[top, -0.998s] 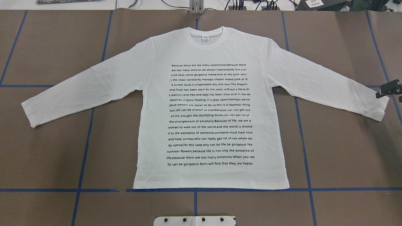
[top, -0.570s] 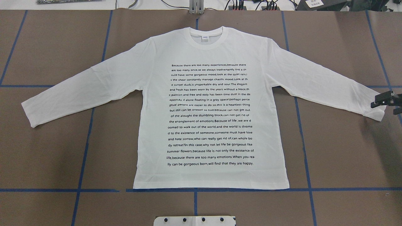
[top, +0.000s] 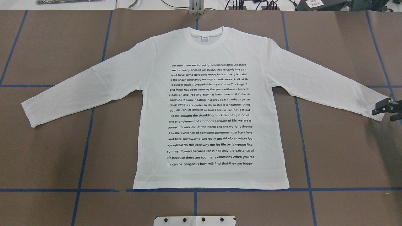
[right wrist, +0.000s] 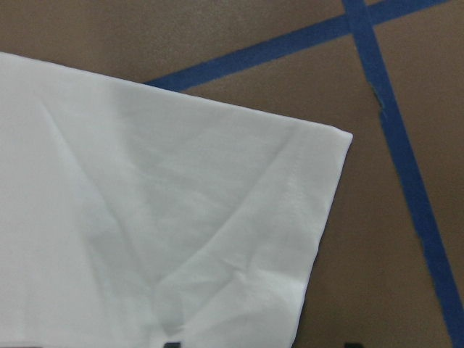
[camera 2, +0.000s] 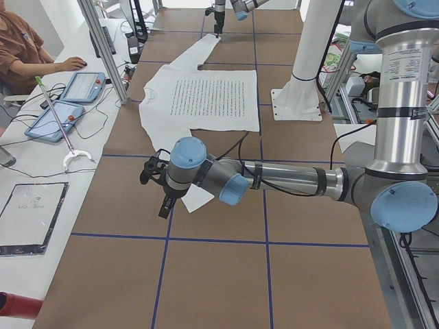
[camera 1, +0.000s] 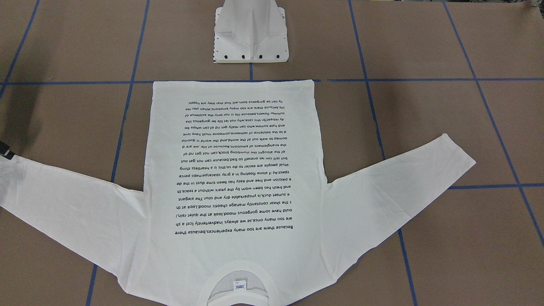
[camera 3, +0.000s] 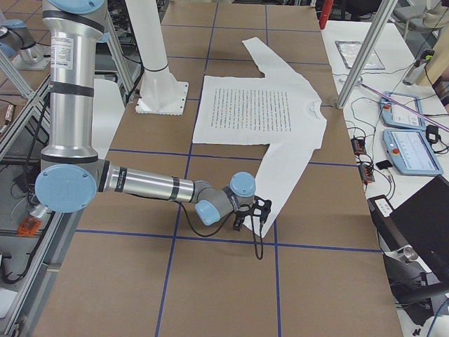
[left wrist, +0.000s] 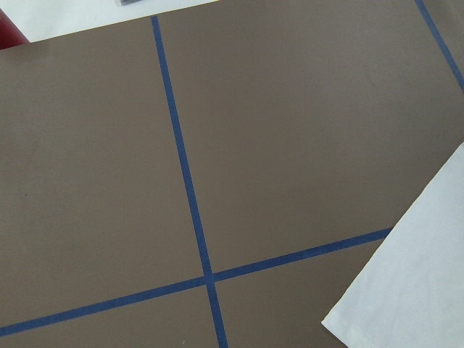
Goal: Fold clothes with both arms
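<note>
Overhead exterior, white T-shirt [top: 210, 106] spread flat on the brown table [top: 47, 157], print up, collar away from the robot; right claw [top: 384, 110] at its right-hand cuff, fingers apart; left claw [camera 2: 156, 192] near the other cuff, spread or closed I cannot tell

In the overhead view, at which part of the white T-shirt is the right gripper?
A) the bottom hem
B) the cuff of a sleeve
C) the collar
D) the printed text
B: the right gripper is at the cuff of the T-shirt, at the far end of the sleeve by the view's right edge.
</note>
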`<state>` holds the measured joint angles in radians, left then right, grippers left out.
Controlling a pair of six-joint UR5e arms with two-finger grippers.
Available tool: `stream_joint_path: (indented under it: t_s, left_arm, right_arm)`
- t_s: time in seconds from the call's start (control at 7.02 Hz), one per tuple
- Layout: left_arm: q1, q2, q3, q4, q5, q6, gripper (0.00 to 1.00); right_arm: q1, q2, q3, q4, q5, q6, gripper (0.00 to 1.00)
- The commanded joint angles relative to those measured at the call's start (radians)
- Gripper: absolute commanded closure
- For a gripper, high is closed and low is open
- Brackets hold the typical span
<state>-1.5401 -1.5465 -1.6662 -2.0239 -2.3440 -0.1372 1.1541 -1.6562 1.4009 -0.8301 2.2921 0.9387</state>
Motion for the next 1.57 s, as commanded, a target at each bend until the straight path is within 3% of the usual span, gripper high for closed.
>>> stream_joint_path:
  t_s: [0.0,0.14,0.29,0.57,0.71,1.14,1.43]
  left_arm:
    - [0.000,0.000,0.000,-0.003,0.000,0.002,0.00]
    - [0.000,0.000,-0.001,-0.003,0.000,0.001,0.00]
    - [0.000,0.000,-0.001,-0.003,0.000,0.002,0.00]
    - [0.000,0.002,-0.001,-0.003,0.000,0.002,0.00]
    - [0.000,0.002,-0.001,-0.003,0.000,0.004,0.00]
    - [0.000,0.002,0.000,-0.003,0.000,0.004,0.00]
    - [0.000,0.000,0.000,-0.003,0.000,0.001,0.00]
  right_arm:
    - [-0.004,-0.001,-0.003,0.000,0.000,0.002,0.38]
    - [-0.005,-0.001,-0.003,0.000,-0.002,0.002,0.40]
    - [-0.007,0.001,-0.005,0.000,-0.005,0.002,0.53]
    - [-0.011,0.001,-0.007,0.002,-0.002,-0.003,0.91]
    - [-0.011,0.001,-0.002,0.003,0.000,-0.008,1.00]
    - [-0.002,-0.019,0.047,0.043,0.006,0.000,1.00]
    - [0.004,-0.021,0.180,0.026,0.000,0.003,1.00]
